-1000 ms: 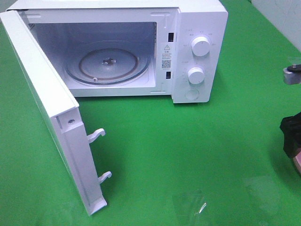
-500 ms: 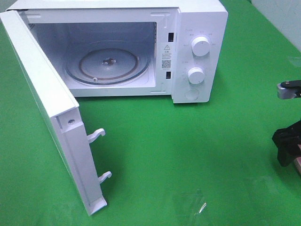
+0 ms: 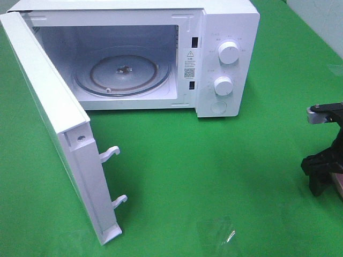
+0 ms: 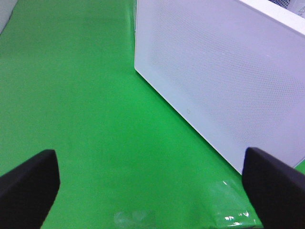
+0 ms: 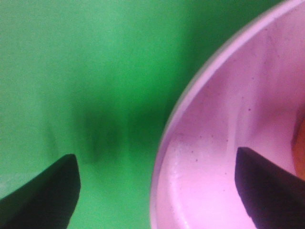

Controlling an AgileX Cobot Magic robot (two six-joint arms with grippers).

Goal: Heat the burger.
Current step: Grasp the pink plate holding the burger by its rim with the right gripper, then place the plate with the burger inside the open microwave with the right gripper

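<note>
A green surface (image 3: 246,160) lies under everything. Our right jaws are wide apart, low over it, with the rim of the pink plate (image 5: 224,143) between them. Of the burger (image 5: 301,148) we see just a small orange bit on that plate. Our left jaws are wide apart too, holding nothing, near the white microwave (image 3: 228,32), whose door (image 3: 48,123) stands open.

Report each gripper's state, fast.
Left gripper: open, holding nothing.
Right gripper: open, one finger on each side of the plate rim, not clamped.
</note>
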